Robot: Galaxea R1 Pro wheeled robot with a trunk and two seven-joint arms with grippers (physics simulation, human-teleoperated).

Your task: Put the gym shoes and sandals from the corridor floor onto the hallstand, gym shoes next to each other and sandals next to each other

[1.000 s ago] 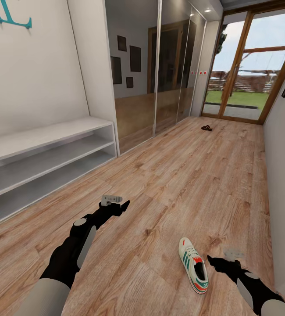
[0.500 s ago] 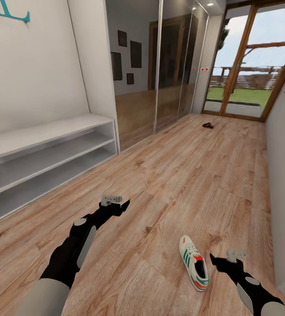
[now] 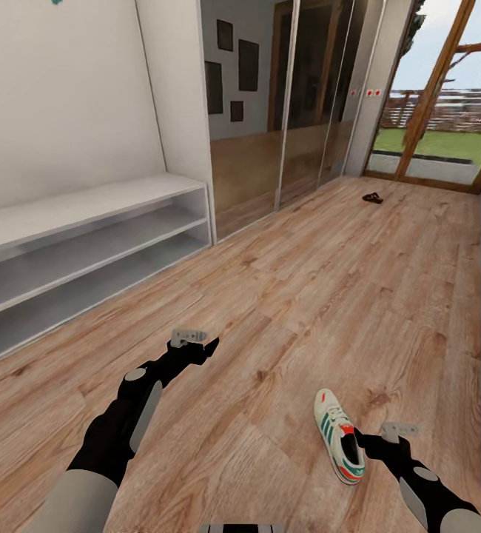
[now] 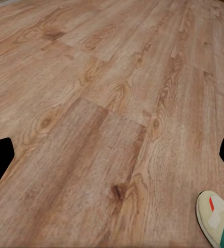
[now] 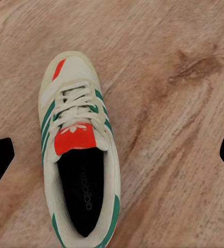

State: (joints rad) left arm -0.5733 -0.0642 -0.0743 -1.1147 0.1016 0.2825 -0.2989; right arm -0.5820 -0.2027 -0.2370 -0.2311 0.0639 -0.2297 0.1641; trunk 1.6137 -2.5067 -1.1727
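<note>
progress: early, nothing racked | gym shoe (image 3: 339, 437) on corridor floor (image 3: 307, 296), lower right | sandal (image 3: 372, 198) far, upper right by glass door | hallstand (image 3: 85, 252) left, shelves bare | right pincer (image 3: 366, 444) spread wide just beside shoe, empty | left pincer (image 3: 200, 344) spread, empty

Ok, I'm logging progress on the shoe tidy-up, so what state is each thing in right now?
gym shoe: upright on the floor, not gripped.
sandal: on the floor at the far end, near the glass door.
hallstand: top and shelves hold no shoes.
left claw: open, holding nothing.
right claw: open, beside the gym shoe's heel.
</note>
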